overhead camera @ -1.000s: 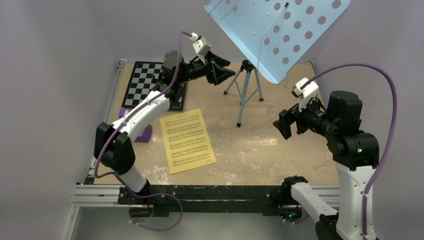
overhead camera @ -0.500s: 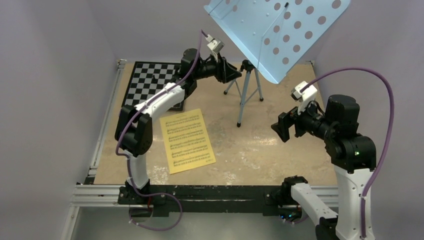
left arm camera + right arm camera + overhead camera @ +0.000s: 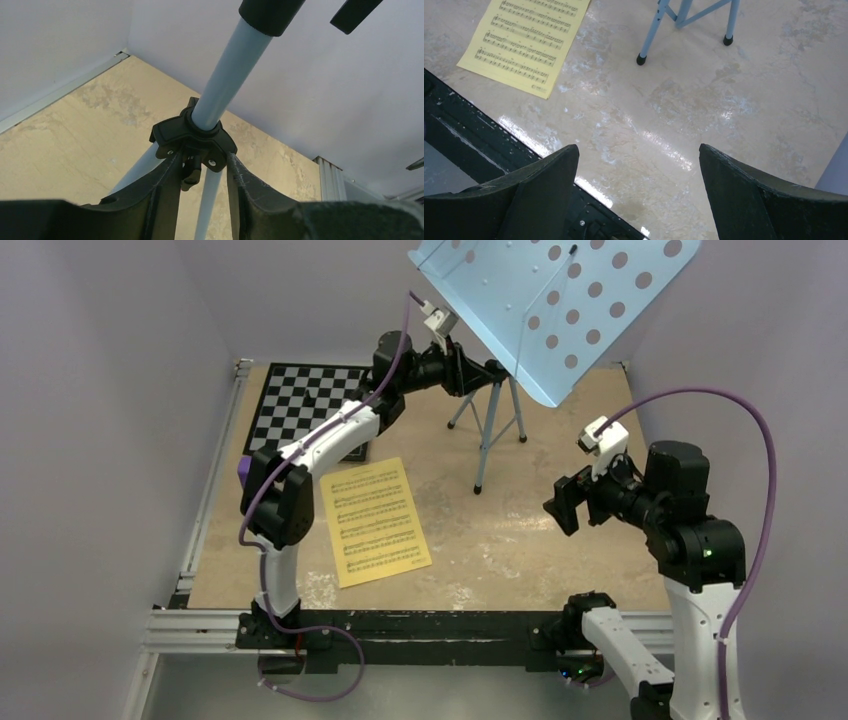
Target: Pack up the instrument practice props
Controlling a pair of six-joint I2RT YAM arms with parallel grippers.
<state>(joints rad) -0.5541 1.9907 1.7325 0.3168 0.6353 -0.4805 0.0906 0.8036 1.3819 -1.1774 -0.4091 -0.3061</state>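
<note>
Pickup looming: left end effector [image 3: 472, 375] has swung in and narrows around the upright music stand's [image 3: 487, 435] black collar [image 3: 192, 136] atop its legs, gripped or not I cannot tell, right end effector [image 3: 563, 505] hangs released right of the stand, yellow sheet [image 3: 375, 522] flat to its left.

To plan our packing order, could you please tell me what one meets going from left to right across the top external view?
purple metronome (only partly visible) → yellow sheet of music → music stand's tripod legs → right gripper
</note>
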